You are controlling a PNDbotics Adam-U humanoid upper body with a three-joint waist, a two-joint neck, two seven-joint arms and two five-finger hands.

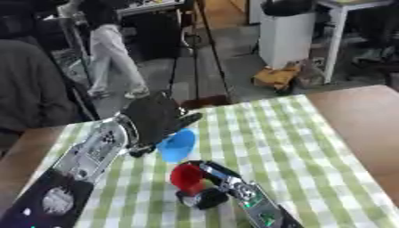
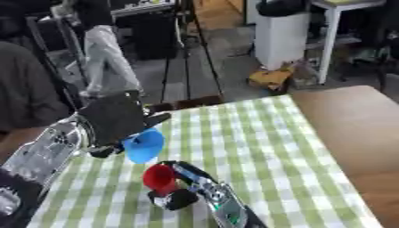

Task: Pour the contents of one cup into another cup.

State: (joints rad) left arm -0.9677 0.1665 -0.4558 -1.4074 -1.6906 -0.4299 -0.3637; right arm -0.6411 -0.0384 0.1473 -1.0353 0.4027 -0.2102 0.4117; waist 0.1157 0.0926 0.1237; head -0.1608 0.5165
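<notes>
Blue cup [image 1: 177, 144], plain and flared, tipped on its side above the green-checked cloth [image 1: 288, 147] of the desk [image 1: 362, 116], mouth aimed toward five o'clock, wrapped by the left robot hand [image 1: 156, 118]. Red cup [image 1: 187, 177], small and plain, just below at six o'clock, mouth tilted toward ten o'clock, clasped by the right robot hand [image 1: 212, 185].

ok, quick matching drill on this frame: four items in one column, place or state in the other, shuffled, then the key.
Items:
1. blue cup
2. red cup
3. left hand
4. checked cloth

Matches:
A. covers the table, green and white
B. held by the right hand, lower of the two cups
C. tipped over, mouth towards the red one
D. curled round the blue cup

Pairs: 1-C, 2-B, 3-D, 4-A
</notes>
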